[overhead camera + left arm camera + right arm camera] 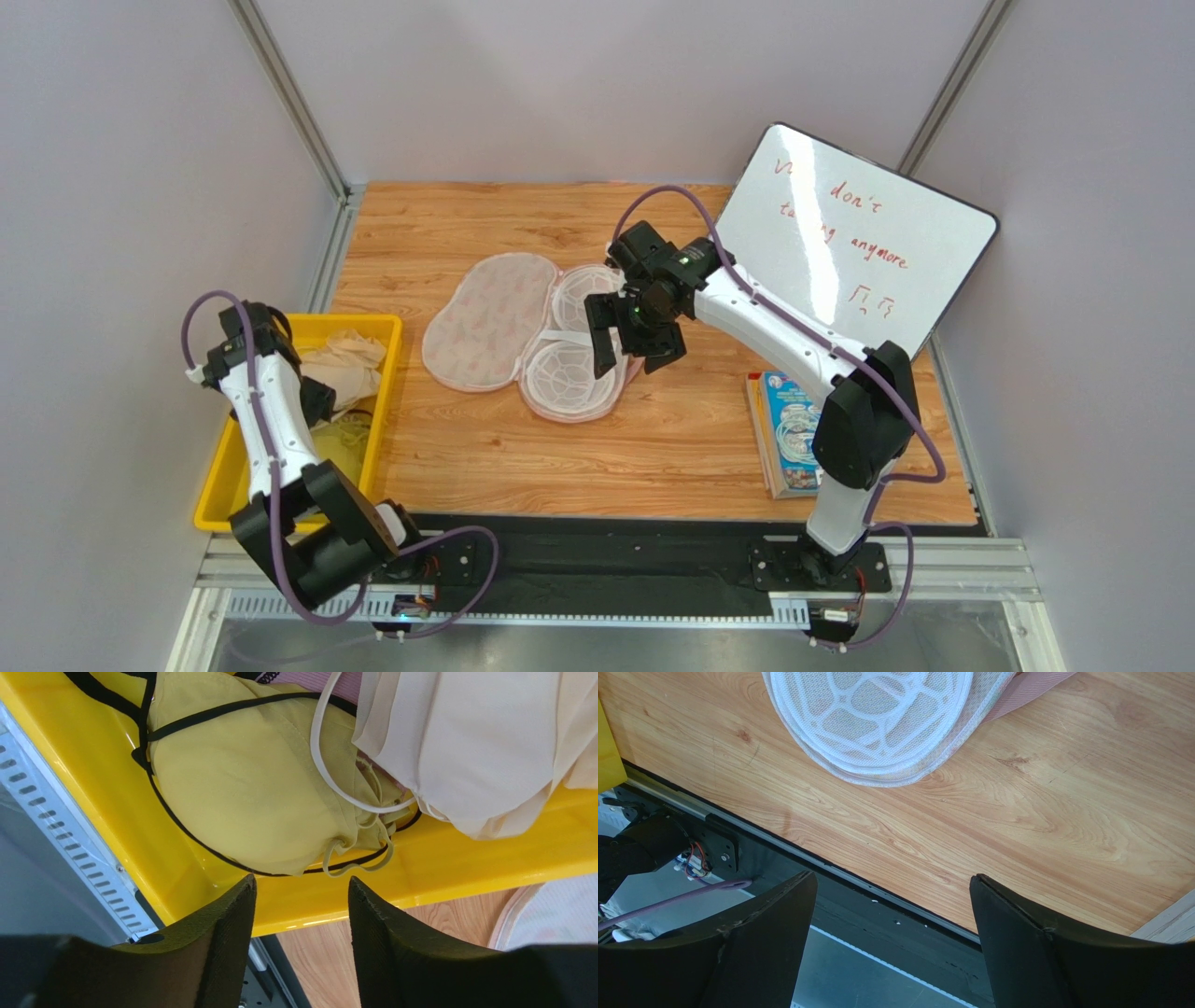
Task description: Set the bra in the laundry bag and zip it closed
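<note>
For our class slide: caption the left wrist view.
Open left pincer above a yellow garment and a beige garment in a yellow bin.

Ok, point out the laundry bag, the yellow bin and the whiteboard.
laundry bag (484,322), top external view, printed flap.
yellow bin (219,483), top external view, left wall.
whiteboard (849,238), top external view, white face.

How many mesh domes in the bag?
2, side by side in the open bag: far dome next to the right gripper, near dome closer to the arms' bases. None appears hidden.
</note>
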You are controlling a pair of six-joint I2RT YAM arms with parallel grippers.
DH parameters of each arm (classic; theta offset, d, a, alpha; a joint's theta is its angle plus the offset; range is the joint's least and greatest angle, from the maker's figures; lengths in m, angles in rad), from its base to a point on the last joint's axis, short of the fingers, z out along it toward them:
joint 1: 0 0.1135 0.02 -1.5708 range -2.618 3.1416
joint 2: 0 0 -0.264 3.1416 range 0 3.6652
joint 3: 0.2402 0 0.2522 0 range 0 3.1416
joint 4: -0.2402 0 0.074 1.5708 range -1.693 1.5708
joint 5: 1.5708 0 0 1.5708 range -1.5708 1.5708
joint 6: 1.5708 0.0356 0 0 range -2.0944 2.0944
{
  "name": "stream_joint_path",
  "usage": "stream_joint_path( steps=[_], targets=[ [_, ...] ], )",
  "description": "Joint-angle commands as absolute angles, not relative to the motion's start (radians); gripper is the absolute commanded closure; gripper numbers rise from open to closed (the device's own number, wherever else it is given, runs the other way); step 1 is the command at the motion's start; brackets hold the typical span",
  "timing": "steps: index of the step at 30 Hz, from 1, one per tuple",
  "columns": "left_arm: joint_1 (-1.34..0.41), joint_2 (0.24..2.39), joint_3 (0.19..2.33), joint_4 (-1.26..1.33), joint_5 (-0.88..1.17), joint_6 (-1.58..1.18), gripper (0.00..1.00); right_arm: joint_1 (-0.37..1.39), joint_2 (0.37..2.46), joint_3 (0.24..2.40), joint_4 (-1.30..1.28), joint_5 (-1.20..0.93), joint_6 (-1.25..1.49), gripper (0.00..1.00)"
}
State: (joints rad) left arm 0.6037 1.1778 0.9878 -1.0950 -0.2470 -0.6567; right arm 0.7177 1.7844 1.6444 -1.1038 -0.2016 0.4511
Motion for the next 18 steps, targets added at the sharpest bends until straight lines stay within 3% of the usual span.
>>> stream_joint_path(
  steps=[1, 9, 18],
  targets=[
    [0.621, 1.221, 0.991, -1.048, -0.285, -0.681, 0.41, 0.719, 1.783, 1.680, -1.111, -0.224, 0.430, 0.14],
    [0.653, 1.264, 0.910, -0.919, -0.196, -0.667, 0.31, 0.721, 1.782, 1.661, -1.108, -0.229, 0.410, 0.14],
    [0.703, 1.275, 0.888, -1.012, -0.290, -0.775, 0.30, 0.721, 1.796, 1.661, -1.104, -0.245, 0.407, 0.14]
  ],
)
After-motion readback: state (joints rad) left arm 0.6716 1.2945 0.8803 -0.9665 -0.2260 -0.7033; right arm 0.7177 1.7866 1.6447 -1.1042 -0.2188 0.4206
